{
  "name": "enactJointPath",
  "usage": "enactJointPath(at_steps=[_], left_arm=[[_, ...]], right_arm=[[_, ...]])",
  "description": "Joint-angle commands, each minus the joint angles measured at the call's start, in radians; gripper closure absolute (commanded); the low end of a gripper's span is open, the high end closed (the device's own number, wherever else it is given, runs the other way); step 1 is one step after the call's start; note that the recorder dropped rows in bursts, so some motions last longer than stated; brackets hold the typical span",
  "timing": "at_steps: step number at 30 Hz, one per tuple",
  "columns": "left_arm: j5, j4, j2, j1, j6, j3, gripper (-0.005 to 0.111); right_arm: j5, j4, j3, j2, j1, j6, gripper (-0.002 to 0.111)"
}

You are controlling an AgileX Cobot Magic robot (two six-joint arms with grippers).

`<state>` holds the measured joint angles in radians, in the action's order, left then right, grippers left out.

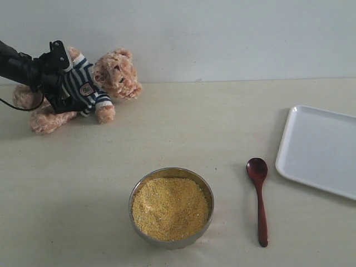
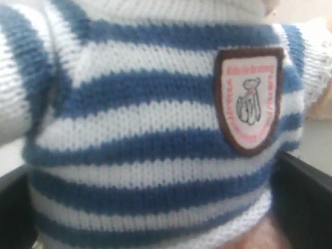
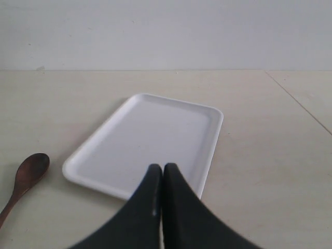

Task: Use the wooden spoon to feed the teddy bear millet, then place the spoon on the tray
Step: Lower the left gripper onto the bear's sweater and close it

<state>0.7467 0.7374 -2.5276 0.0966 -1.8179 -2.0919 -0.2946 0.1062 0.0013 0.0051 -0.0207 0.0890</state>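
Near centre: steel bowl point(image 1: 143, 188) heaped with millet point(image 1: 170, 208). Just right of it the wooden spoon point(image 1: 259, 201) lies flat on the desk point(image 1: 78, 189), handle toward the near edge, easy to pick up. Right: tray point(image 1: 318, 149); the right end effector point(image 3: 163, 179), tips pressed together and holding nothing, hovers near it. Far left: the teddy bear point(image 1: 105, 78) leans right. The left end effector point(image 1: 61, 83) is spread wide astride its striped torso, probably to prop it for feeding.

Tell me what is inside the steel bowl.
Yellow millet fills the steel bowl nearly to its rim. The grains cover its bottom, so nothing beneath them can be seen.
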Motion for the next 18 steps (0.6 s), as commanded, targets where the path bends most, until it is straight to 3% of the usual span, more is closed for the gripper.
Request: enactJointPath(at_steps=[1,7,10,14,18], left_arm=[[-0.01,0.035,0.002,-0.005,-0.008,-0.007,-0.004],[-0.025,0.126,0.002,-0.015,0.071,-0.007,0.003],[-0.017,0.126,0.002,-0.031,0.071,-0.007,0.028],[-0.011,0.099,0.002,-0.051,0.071,-0.007,0.071],[-0.007,0.03,0.002,-0.063,0.121,-0.007,0.09]], right_arm=[[0.013,0.007,-0.001,-0.005,-0.007,0.0,0.107],[0.013,0.007,-0.001,-0.005,-0.007,0.0,0.107],[0.013,0.007,-0.001,-0.005,-0.007,0.0,0.107],[0.013,0.007,-0.001,-0.005,-0.007,0.0,0.107],[0.013,0.007,-0.001,-0.005,-0.007,0.0,0.107]])
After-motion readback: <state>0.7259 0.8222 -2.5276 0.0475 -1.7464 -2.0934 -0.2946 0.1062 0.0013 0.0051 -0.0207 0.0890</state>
